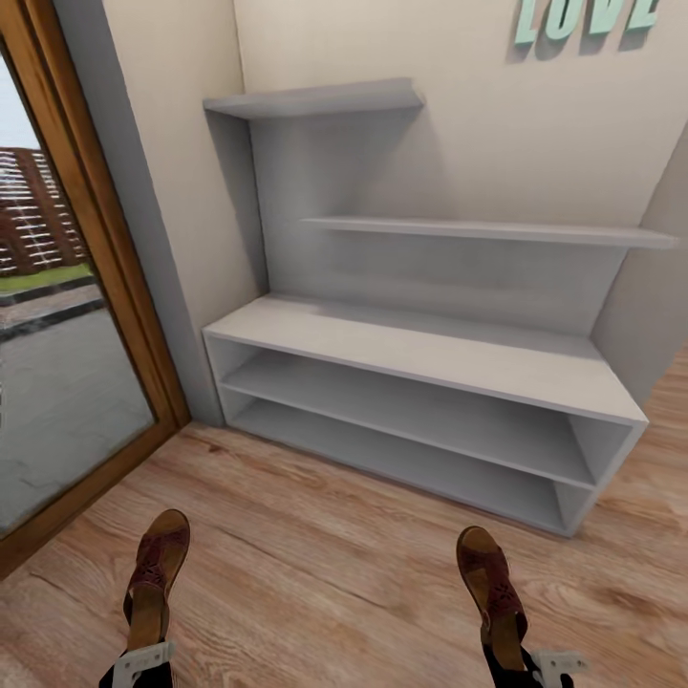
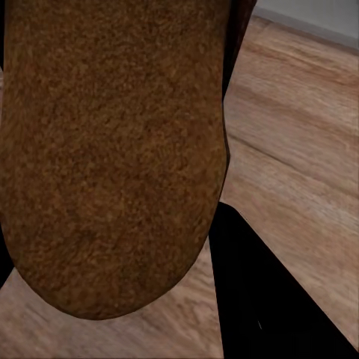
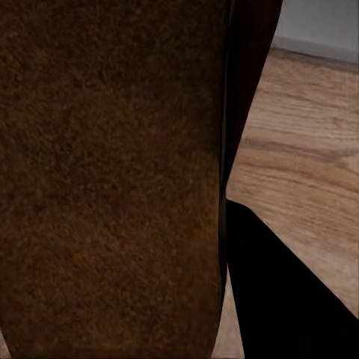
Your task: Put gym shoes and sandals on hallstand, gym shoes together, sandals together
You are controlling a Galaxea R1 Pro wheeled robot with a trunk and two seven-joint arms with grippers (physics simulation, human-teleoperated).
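Before the empty hallstand [image 1: 420,363], each gripper grips one sandal [image 1: 156,578] by its heel, toes forward; light, stiff-soled footwear, probably secure held there.

Cream walls [image 1: 459,105], mint "LOVE" lettering [image 1: 585,19], wood-framed glass door [image 1: 67,315].

Even, soft, bright light; faint shadows under shelves; wrist close-ups blurred.
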